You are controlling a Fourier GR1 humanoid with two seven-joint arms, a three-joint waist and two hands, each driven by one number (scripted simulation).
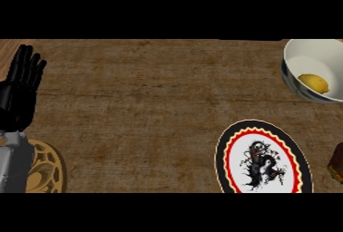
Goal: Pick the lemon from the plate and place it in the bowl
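Left hand [16, 93] at left edge of frame, fingers straight and pointing up, slightly apart, holding nothing. Upper right: white bowl [291, 74], cut by frame edge, lemon [313, 83] lying inside near its lower wall. Lower right: plate [223, 152] (black rim, red and yellow zigzag, dark dragon figure). Lower left: gold-patterned round mat [48, 170], partly under grey forearm [7, 158]. Dark brown object [337, 163] at right edge, mostly cut off.

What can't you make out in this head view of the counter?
Right robot hand: outside the head view entirely.
Bowl: its right side is cut off by the right edge; the lemon inside shows.
Dark brown thing: mostly cut off by the right edge, unidentifiable.
Gold-patterned disc: partly hidden by the left forearm and cut off below.
Plate: lower rim cut off below.
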